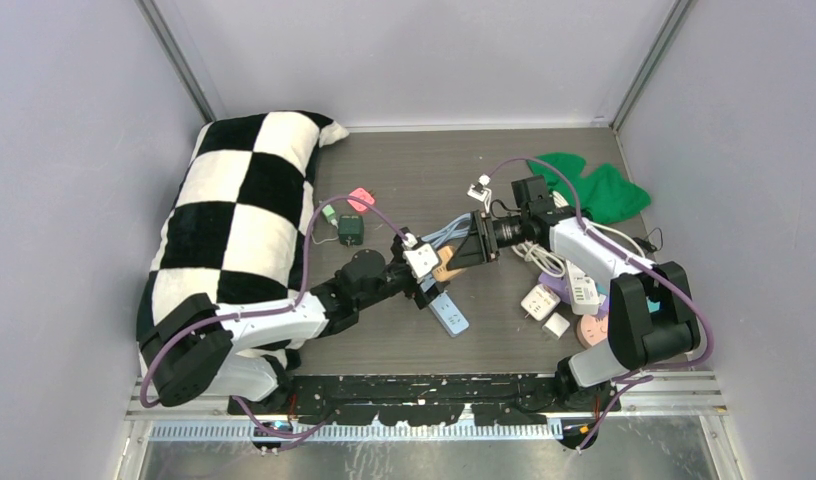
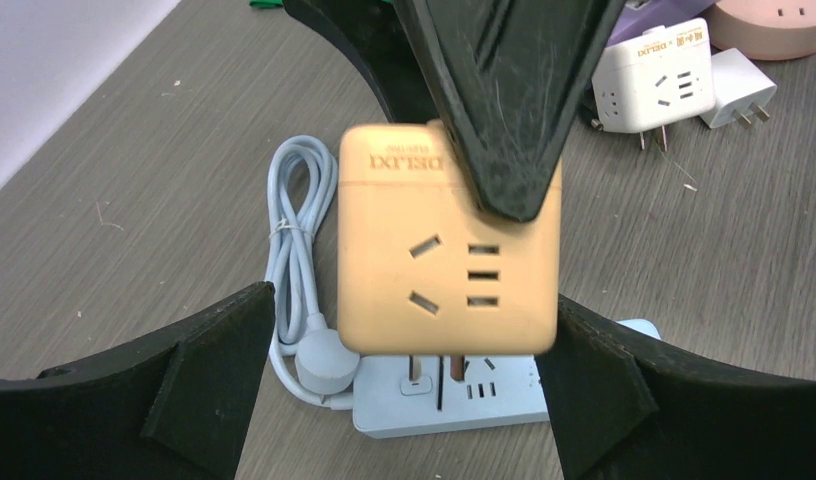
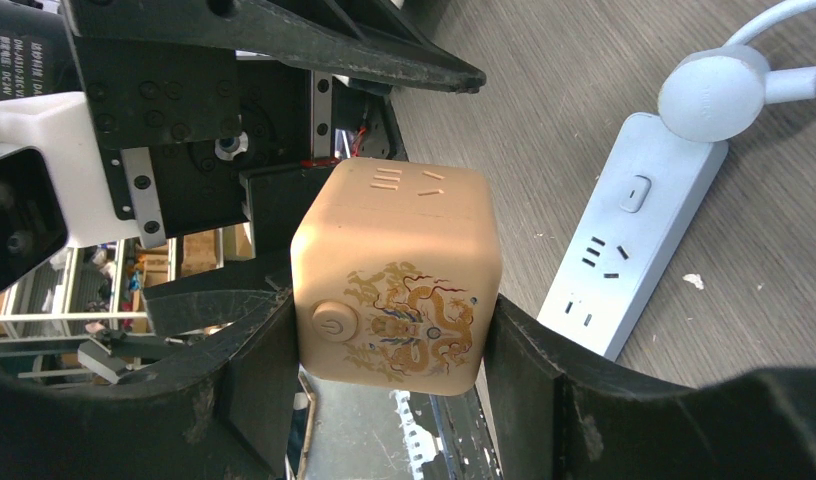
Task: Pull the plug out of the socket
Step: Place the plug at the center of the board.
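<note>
My right fingers point(image 3: 529, 385) were clamped on the cube plug point(image 3: 394, 280), which looked just clear of the strip point(image 3: 624, 250). And my left fingers point(image 2: 209, 385) gaped wide either side, holding nothing. Next I'd lift it away, I reckoned.

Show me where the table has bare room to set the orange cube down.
Bare: the far strip of table between the checkered pillow and the green cloth, and the near patch between the blue power strip and the white adapters. Crowded: the right side around those adapters.
</note>
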Available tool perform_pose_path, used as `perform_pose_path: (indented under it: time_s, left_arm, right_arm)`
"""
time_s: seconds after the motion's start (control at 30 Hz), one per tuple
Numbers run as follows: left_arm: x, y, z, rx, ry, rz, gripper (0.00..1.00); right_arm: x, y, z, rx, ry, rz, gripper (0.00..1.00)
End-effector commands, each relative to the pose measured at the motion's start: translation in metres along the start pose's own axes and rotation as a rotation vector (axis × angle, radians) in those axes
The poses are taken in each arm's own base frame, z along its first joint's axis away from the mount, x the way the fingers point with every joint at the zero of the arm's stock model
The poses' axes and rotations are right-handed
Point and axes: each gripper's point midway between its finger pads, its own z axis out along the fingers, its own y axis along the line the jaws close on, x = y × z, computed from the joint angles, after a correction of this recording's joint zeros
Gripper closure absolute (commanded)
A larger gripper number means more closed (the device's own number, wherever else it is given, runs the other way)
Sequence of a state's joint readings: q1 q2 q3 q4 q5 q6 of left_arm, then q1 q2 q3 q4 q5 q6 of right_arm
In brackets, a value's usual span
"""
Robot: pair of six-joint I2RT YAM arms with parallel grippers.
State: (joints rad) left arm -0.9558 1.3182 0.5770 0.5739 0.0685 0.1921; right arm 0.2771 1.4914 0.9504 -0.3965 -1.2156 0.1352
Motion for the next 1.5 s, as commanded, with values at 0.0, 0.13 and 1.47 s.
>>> perform_pose_path:
  time_s: [0.0, 0.13, 1.47]
  left_arm:
    - [-0.038, 0.011, 0.009, -0.044, -0.112, 0.01, 0.06]
    - [-0.038, 0.007, 0.012, -0.024, -0.11, -0.016, 0.12]
    - [0.101, 0.098, -0.099, -0.642, 0.36, -0.668, 1.0]
  right_arm:
    - [-0.002, 0.011, 0.005, -0.051, 0.019, -0.04, 0.96]
    - [0.0, 0.01, 0.008, -0.05, 0.038, -0.04, 0.94]
    - [-0.003, -0.015, -0.013, 0.096, 0.031, -0.08, 0.0]
